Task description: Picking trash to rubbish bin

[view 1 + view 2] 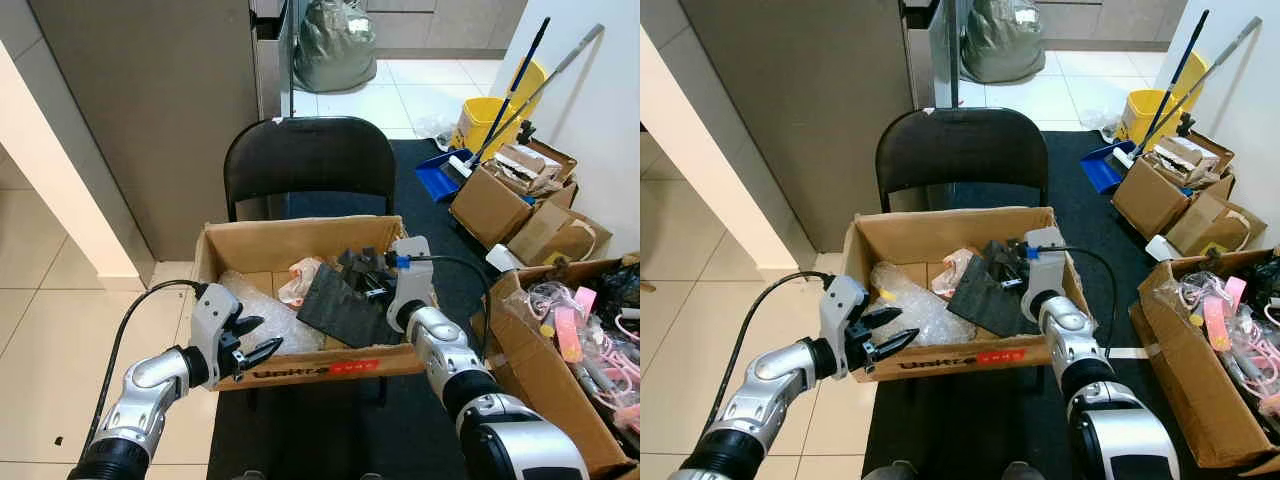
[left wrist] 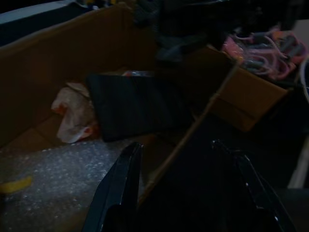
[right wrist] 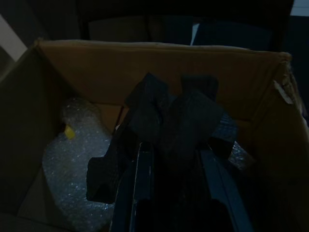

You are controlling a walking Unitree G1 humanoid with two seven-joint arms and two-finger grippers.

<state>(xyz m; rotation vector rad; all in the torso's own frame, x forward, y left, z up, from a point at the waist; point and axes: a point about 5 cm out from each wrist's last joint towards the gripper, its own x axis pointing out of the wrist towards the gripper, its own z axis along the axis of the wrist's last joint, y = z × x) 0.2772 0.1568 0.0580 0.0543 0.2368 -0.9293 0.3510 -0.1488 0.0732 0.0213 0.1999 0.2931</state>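
Left gripper (image 1: pixel 252 341) fingers spread; right gripper (image 3: pixel 175 159) fingers clamped, arm outstretched.

Eye views bright and sharp; both wrist views dim, murky.

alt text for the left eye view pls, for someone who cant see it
A cardboard box sits on a black chair, holding bubble wrap, a crumpled wrapper and dark foam pieces. The right gripper reaches into the foam, while the open left gripper is at the box's front wall.

Resting on a black chair (image 1: pixel 308 160): brown cardboard box (image 1: pixel 300 243), holding clear bubble wrap (image 1: pixel 262 318) left of dark foam sheet (image 1: pixel 338 305).
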